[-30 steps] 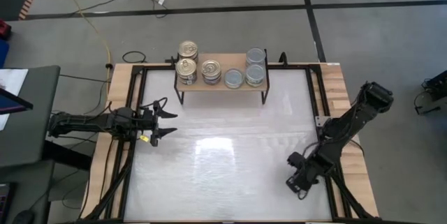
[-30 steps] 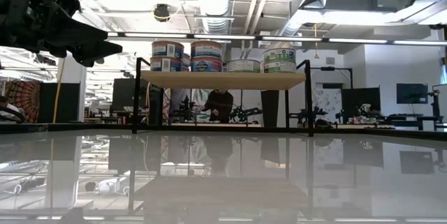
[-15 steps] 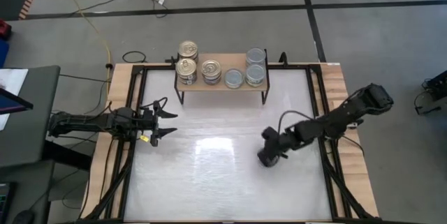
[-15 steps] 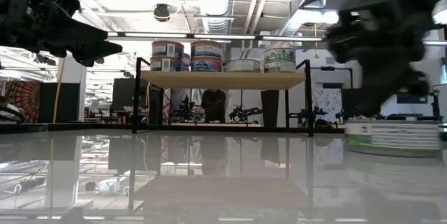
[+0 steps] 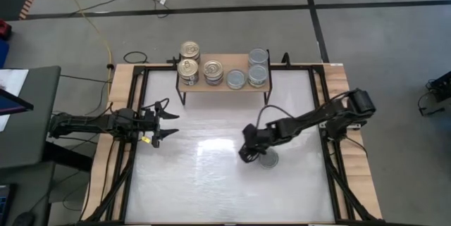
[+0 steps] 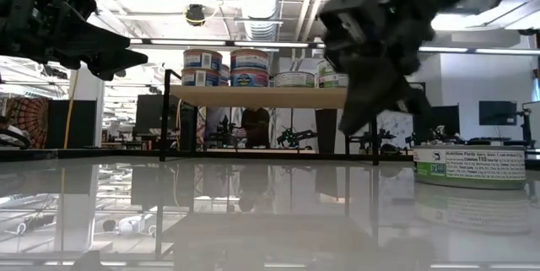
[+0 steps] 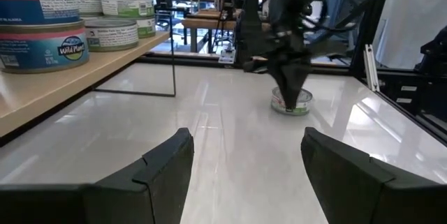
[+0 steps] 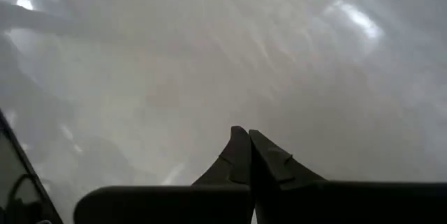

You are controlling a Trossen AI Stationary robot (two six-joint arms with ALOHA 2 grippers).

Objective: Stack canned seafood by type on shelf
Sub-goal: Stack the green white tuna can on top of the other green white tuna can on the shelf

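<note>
A: While the shelf (image 5: 224,85) stood at twelve o'clock on the table (image 5: 211,184), how far along did the stacking look?

B: Most of it looked done. The gold-lidded tins (image 5: 188,64) sat on the shelf's nine o'clock half, the silver-lidded tins (image 5: 257,66) on its three o'clock half, some already two high in the low view. One loose can (image 5: 268,160) was left on the table, near centre toward four o'clock. That one, by the look of it, had yet to go up.

A: And the arms?

B: The right gripper (image 5: 248,153) hung over the table just beside the loose can, at its nine o'clock, with its jaws pressed together and holding nothing. The left gripper (image 5: 163,122) waited at nine o'clock near the table's edge, its jaws apart and empty.

A: What had changed from the second before?

B: The right arm had swung in from the five o'clock corner toward the middle, dragging or pushing the can inward with it; no loose can showed on the table at the start of that second. The left arm had not moved, and the shelf's tins sat just as they had.
</note>
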